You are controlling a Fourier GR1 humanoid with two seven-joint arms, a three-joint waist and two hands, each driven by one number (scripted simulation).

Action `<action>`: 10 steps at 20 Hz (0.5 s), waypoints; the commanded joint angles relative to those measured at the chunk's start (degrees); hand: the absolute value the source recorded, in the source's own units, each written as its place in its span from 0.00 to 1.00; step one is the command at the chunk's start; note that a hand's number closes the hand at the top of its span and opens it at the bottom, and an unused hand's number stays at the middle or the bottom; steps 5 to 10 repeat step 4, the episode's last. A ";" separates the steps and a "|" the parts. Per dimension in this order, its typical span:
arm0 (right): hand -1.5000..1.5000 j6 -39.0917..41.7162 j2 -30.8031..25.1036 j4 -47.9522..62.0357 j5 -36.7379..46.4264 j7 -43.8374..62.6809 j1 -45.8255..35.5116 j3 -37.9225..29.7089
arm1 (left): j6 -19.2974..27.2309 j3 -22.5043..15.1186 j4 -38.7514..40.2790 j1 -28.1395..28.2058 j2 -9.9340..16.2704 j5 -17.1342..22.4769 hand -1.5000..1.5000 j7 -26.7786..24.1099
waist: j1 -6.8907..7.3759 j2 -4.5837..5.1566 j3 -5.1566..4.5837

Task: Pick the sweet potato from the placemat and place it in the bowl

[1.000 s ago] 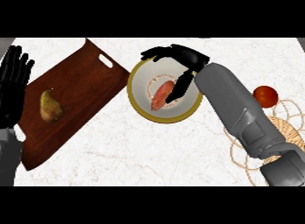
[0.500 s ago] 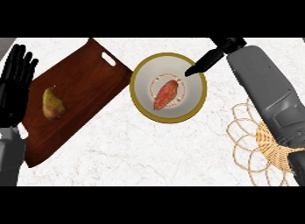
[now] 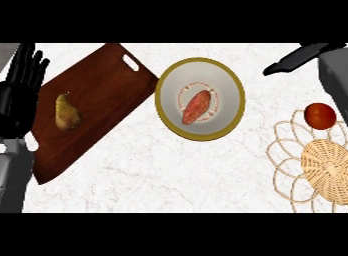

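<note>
So the sweet potato [image 3: 196,107] is sitting inside the bowl [image 3: 236,80], lying at a slant right in the middle of it, nothing touching it. The bowl is white with a gold-ish rim and sits on the marbled worktop [image 3: 162,170], its left edge just about meeting the corner of a dark wooden cutting board [image 3: 103,90]. There's a pear [image 3: 66,112] on that board, stem end pointing up the frame.

The right hand [image 3: 299,57] shows at the top right, well away from the bowl, with only its thumb in view and holding nothing. The left hand [image 3: 18,95] rests at the left edge beside the board, fingers up and slightly spread, also holding nothing.

Over on the right there's a woven wicker placemat [image 3: 328,165] with loopy edges, and a tomato [image 3: 320,115] sits at its upper rim, just below the right forearm.
</note>
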 commanded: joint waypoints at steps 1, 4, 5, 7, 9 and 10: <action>0.00 3.10 -3.75 0.68 -0.76 -2.33 1.53 -1.10 | -0.49 0.13 -0.06 -1.66 0.42 0.57 0.50 0.55 | 1.18 0.91 0.12; 0.00 5.69 -6.02 0.60 -0.38 -3.16 2.51 -0.78 | 0.19 -1.27 -0.39 -1.17 -0.94 -0.27 0.50 0.66 | 1.35 0.94 0.19; 0.00 5.69 -6.02 0.60 -0.38 -3.16 2.51 -0.78 | 0.19 -1.27 -0.39 -1.17 -0.94 -0.27 0.50 0.66 | 1.35 0.94 0.19; 0.00 5.69 -6.02 0.60 -0.38 -3.16 2.51 -0.78 | 0.19 -1.27 -0.39 -1.17 -0.94 -0.27 0.50 0.66 | 1.35 0.94 0.19; 0.00 5.69 -6.02 0.60 -0.38 -3.16 2.51 -0.78 | 0.19 -1.27 -0.39 -1.17 -0.94 -0.27 0.50 0.66 | 1.35 0.94 0.19; 0.00 5.69 -6.02 0.60 -0.38 -3.16 2.51 -0.78 | 0.19 -1.27 -0.39 -1.17 -0.94 -0.27 0.50 0.66 | 1.35 0.94 0.19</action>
